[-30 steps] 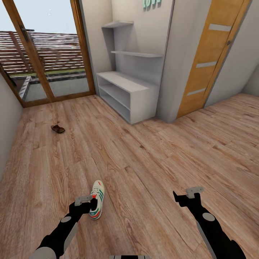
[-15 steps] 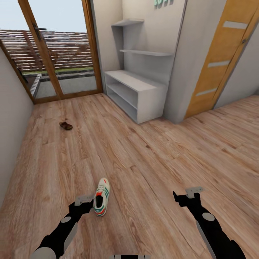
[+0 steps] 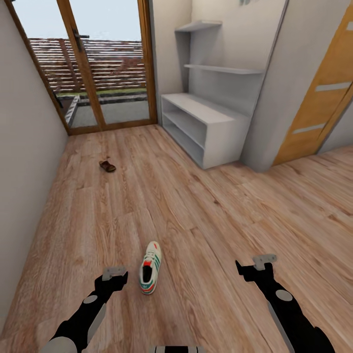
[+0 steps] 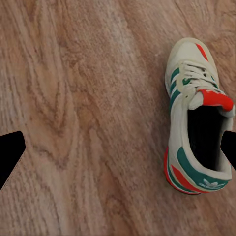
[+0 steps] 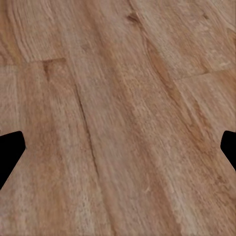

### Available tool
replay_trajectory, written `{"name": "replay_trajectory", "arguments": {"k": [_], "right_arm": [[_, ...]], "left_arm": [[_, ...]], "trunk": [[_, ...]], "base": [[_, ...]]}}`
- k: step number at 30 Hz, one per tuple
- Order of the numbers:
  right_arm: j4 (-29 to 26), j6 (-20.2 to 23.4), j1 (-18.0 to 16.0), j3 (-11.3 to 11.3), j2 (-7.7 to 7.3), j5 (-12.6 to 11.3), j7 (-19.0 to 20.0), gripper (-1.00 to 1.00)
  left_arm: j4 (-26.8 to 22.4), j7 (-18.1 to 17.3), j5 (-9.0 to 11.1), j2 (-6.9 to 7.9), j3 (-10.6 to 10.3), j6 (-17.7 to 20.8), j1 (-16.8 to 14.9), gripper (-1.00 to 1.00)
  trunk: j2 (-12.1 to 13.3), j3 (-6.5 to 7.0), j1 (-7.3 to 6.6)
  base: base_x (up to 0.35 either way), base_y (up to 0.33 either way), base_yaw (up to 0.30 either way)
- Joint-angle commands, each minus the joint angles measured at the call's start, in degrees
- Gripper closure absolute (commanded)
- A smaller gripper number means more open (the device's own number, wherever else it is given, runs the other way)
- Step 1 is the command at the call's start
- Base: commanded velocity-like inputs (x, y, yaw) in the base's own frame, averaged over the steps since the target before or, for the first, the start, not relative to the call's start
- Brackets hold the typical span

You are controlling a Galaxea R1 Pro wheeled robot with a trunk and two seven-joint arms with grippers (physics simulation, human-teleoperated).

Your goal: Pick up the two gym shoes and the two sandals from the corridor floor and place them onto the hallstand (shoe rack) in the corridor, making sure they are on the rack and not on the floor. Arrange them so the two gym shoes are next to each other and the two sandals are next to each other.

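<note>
Gym shoe [image 3: 150,273] lies on corridor floor [image 3: 206,215] at 3 o'clock of left end effector [image 3: 115,275]; both end effectors spread, empty. Sandal [image 3: 107,166] at 11 o'clock, hallstand [image 3: 206,122] at 1 o'clock.

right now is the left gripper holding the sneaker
No, the open left gripper hangs beside the gym shoe, which lies on the corridor floor.

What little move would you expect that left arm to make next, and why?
Probably a small sideways shift toward the robot's right, then down. The gym shoe lies on the corridor floor just beside the open left pincer; in the wrist view it sits off-centre by one fingertip, not between the two.
</note>
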Motion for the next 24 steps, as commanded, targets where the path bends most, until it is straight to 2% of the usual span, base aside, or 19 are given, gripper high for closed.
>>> {"name": "replay_trajectory", "arguments": {"k": [1, 8, 19, 24], "right_arm": [[-0.1, 0.3, 0.0, 0.0, -0.02, 0.3, 0.2, -1.0], [-0.1, 0.3, 0.0, 0.0, -0.02, 0.3, 0.2, -1.0], [-0.1, 0.3, 0.0, 0.0, -0.02, 0.3, 0.2, -1.0], [-0.1, 0.3, 0.0, 0.0, -0.02, 0.3, 0.2, -1.0]], "left_arm": [[0.1, -0.1, -0.1, -0.04, 0.1, -0.2, 0.0, -1.0], [0.1, -0.1, -0.1, -0.05, 0.1, -0.2, 0.0, -1.0], [0.1, -0.1, -0.1, -0.1, 0.2, -0.2, 0.0, -1.0], [0.1, -0.1, -0.1, -0.22, 0.2, -0.3, 0.0, -1.0]], "trunk": [[0.0, -0.09, 0.01], [0.0, -0.23, 0.01], [0.0, -0.27, 0.01], [0.0, -0.27, 0.01]], "base": [[0.18, -0.016, 0.174], [0.258, -0.053, 0.083], [0.318, -0.056, 0.013], [0.16, -0.012, 0.002]]}}
